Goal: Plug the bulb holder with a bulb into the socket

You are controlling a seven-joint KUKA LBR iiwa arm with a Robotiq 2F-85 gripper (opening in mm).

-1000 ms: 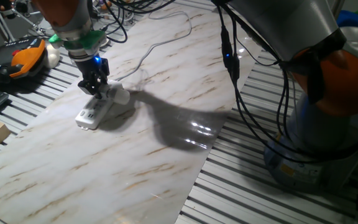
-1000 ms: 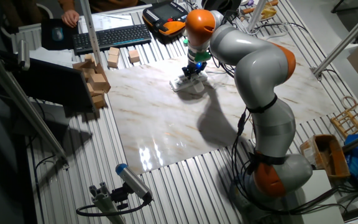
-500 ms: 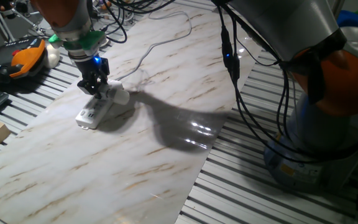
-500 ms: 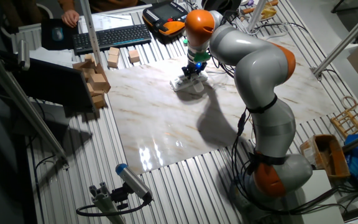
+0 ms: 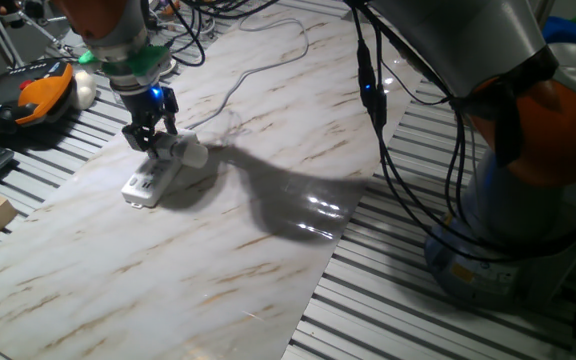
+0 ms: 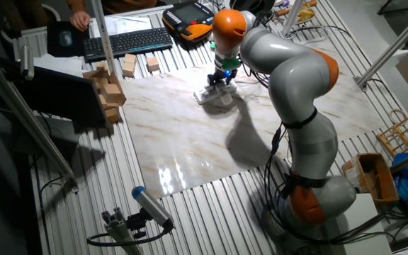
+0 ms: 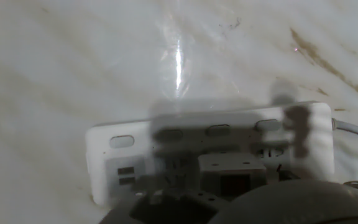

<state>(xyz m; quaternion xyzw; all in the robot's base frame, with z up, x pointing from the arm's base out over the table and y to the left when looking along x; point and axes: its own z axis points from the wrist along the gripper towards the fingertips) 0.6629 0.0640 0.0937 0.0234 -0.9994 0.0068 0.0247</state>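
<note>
Gripping the bulb holder (image 5: pixel 171 147), pincer (image 5: pixel 151 139) clenched, just above the socket (image 5: pixel 153 180), bulb (image 5: pixel 196 155) sideways.

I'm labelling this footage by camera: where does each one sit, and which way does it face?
One fixed view: low at the table's edge, facing the gripper over the power strip; arm base at right.
The other fixed view: high up, opposite side, whole arm over the marble board.
Hand view: on the hand, looking down.
All three share the power strip.

Arm: reaches to the upper left of the frame, wrist pointing down.
Gripper (image 5: pixel 150 137): fingers point downward; closure unclear.
</note>
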